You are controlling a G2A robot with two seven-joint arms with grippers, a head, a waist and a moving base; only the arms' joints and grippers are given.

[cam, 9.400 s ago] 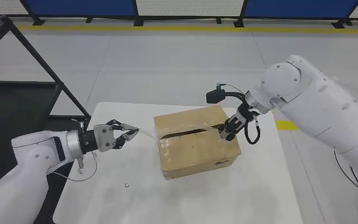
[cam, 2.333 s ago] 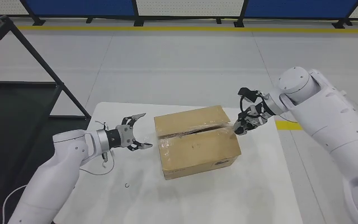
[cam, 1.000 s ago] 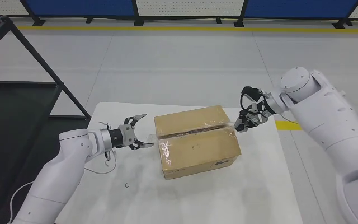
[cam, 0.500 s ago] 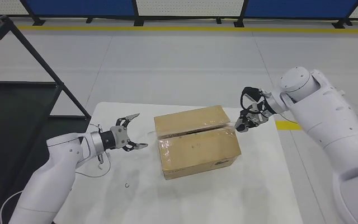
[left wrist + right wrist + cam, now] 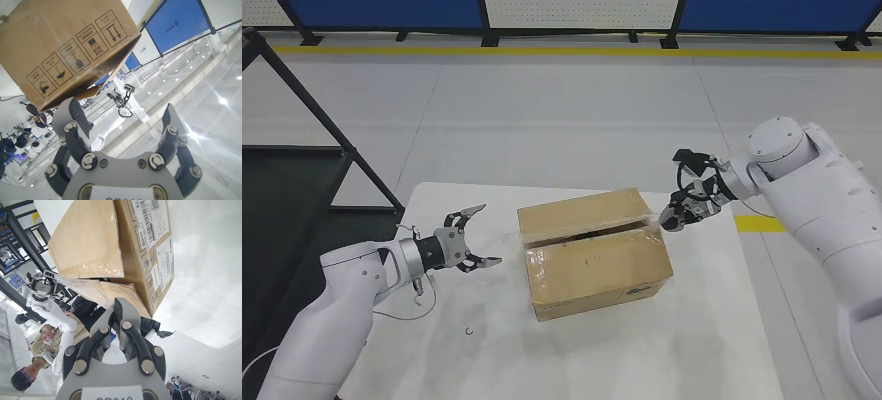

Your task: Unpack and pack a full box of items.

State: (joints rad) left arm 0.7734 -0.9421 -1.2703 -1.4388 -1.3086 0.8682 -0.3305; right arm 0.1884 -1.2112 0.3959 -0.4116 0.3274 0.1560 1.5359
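At the bottom of the top view lies the white table [image 5: 662, 350], with a small dark bit [image 5: 470, 330] on it at lower left. Just above it the left gripper [image 5: 482, 237] hangs level with the box's left end and a little apart from it. Its fingers [image 5: 79, 115] are spread wide and hold nothing.

The cardboard box [image 5: 592, 265] sits mid-table, centre of frame, opening upward. We read its long axis as running left to right, the right end tipped slightly toward the top of the frame. The seam [image 5: 577, 235] between the two top flaps follows that axis and already gapes dark in the middle. One short end, printed with handling symbols, faces the left gripper; the labelled short end faces right.

At the box's upper right corner the right gripper [image 5: 674, 218] has its fingers pinched together on what we take to be the free end of the clear tape [image 5: 81, 285] along the seam.

We judge the step in hand to be stripping that tape. It should go best pulled low and along the seam, not upward, so the box stays put. The open left gripper could steady the near end or take the flap edge. A sharp tug may drag the box toward the right edge of the table.
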